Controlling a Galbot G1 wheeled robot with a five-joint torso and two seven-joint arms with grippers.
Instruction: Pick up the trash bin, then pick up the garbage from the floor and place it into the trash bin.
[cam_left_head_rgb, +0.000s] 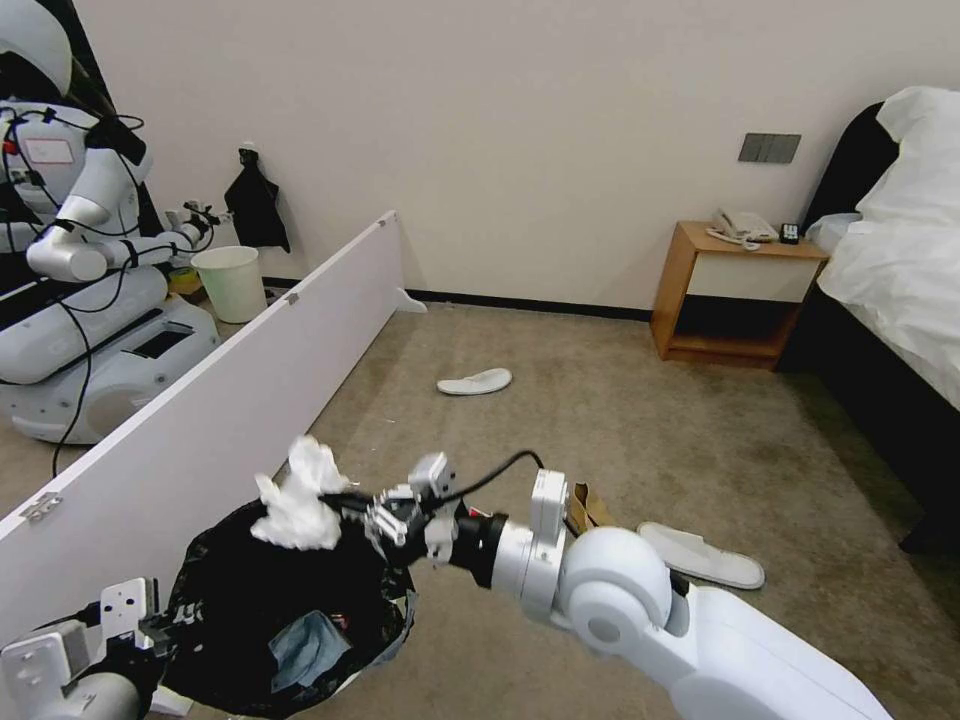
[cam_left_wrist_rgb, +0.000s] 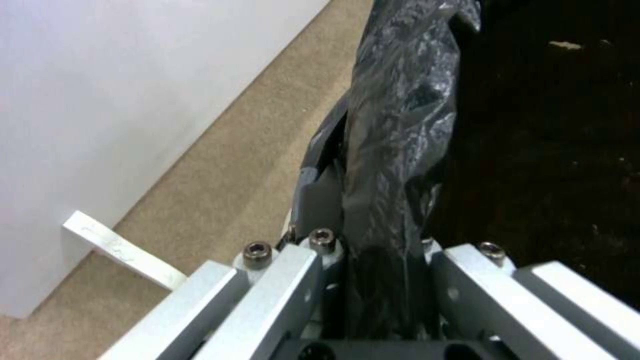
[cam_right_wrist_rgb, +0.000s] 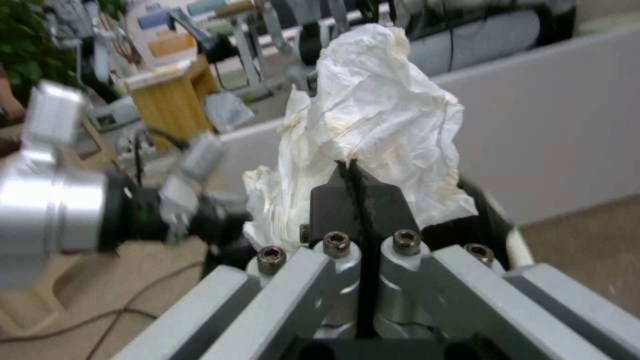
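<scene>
There is one trash bin (cam_left_head_rgb: 270, 610) with a black bag, at the lower left of the head view. One plain white bucket (cam_left_head_rgb: 231, 282) stands at the upper left. There are two white slippers: one slipper (cam_left_head_rgb: 474, 381) in the middle and the other slipper (cam_left_head_rgb: 700, 555) at the lower right. One crumpled white tissue (cam_left_head_rgb: 298, 500) is above the bin. One blue thing (cam_left_head_rgb: 307, 648) lies inside the bin. There are two grippers: the left gripper (cam_left_head_rgb: 160, 625) at the lower left and the right gripper (cam_left_head_rgb: 352, 500) in the lower middle. One brown paper bit (cam_left_head_rgb: 588, 508) peeks out behind the right arm. One wooden bedside table (cam_left_head_rgb: 735, 295) stands at the upper right, with one phone (cam_left_head_rgb: 743, 225) on top. One bed (cam_left_head_rgb: 900, 270) is at the right edge. One long white board (cam_left_head_rgb: 215, 410) runs along the left side.
</scene>
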